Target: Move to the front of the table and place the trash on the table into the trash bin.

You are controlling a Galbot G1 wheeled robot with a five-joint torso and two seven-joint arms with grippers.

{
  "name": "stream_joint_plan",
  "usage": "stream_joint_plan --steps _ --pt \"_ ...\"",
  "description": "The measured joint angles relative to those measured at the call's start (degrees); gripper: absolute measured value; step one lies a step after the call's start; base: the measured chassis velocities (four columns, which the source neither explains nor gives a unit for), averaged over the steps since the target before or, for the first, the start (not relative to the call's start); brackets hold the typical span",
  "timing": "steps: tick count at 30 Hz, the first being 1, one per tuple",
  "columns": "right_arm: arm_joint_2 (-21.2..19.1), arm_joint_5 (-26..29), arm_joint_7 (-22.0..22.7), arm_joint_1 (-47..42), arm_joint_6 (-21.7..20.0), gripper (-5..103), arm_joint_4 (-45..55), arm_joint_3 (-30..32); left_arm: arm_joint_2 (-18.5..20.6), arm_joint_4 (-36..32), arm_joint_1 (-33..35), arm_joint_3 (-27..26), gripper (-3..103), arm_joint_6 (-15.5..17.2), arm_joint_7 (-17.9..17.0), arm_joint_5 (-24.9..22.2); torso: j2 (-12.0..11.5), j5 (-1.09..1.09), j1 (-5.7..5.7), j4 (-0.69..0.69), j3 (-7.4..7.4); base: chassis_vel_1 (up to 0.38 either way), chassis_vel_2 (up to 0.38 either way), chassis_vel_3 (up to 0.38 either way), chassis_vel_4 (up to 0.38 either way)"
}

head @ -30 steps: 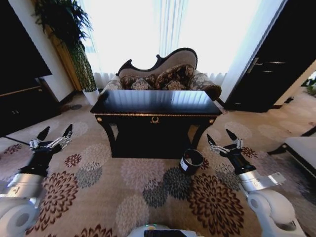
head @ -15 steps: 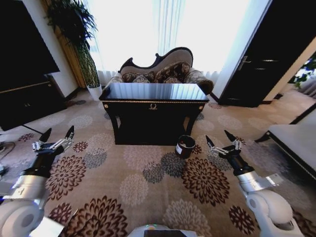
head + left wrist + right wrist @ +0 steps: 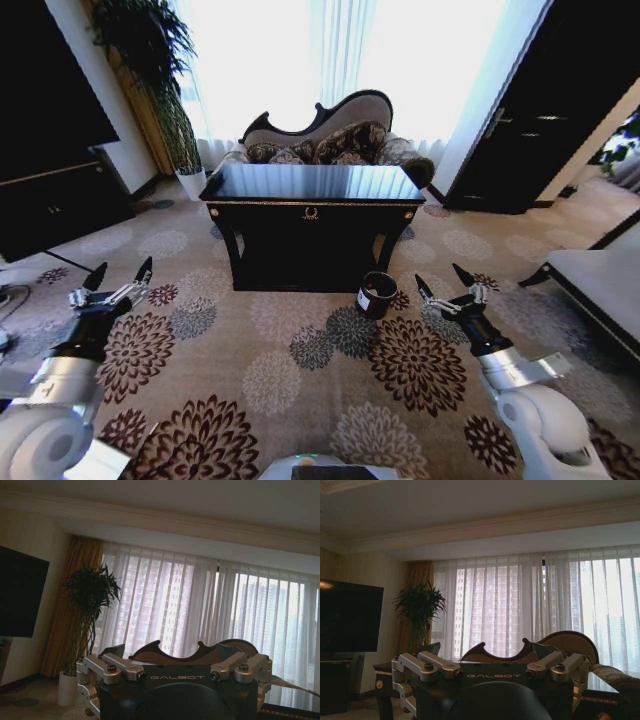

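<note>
Change: since half a second ago the view has barely shifted; both arms keep their raised pose.
Table (image 3: pixel 311 196): black, glossy, ahead of the robot, before a sofa (image 3: pixel 330 142); no trash can be made out on top.
Trash bin (image 3: pixel 377 295): on the carpet (image 3: pixel 270 375), just beside the table's front right leg.
Left gripper (image 3: pixel 118 280): fingers spread, empty, above the carpet.
Right gripper (image 3: pixel 440 281): fingers spread, empty, near the bin.

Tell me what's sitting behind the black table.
Behind the table stands a curved-back sofa with patterned cushions, in front of sheer curtains. The sofa's seat and legs are covered by the table.
</note>
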Motion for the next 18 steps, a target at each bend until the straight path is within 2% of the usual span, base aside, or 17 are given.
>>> stream_joint_plan --steps 6,18 --pt "1.3 -0.1 0.0 0.5 -2.2 100 0.6 0.1 0.4 0.5 -0.2 0.3 100 0.0 0.0 0.1 0.0 0.01 0.1 0.0 0.04 0.0 0.0 0.0 0.0" --pt "1.7 -0.9 -0.9 0.8 -0.2 100 -0.5 -0.8 -0.2 1.4 -0.7 2.0 100 -0.1 0.0 1.1 0.0 0.0 0.07 0.0 0.03 0.0 0.0 0.0 0.0"
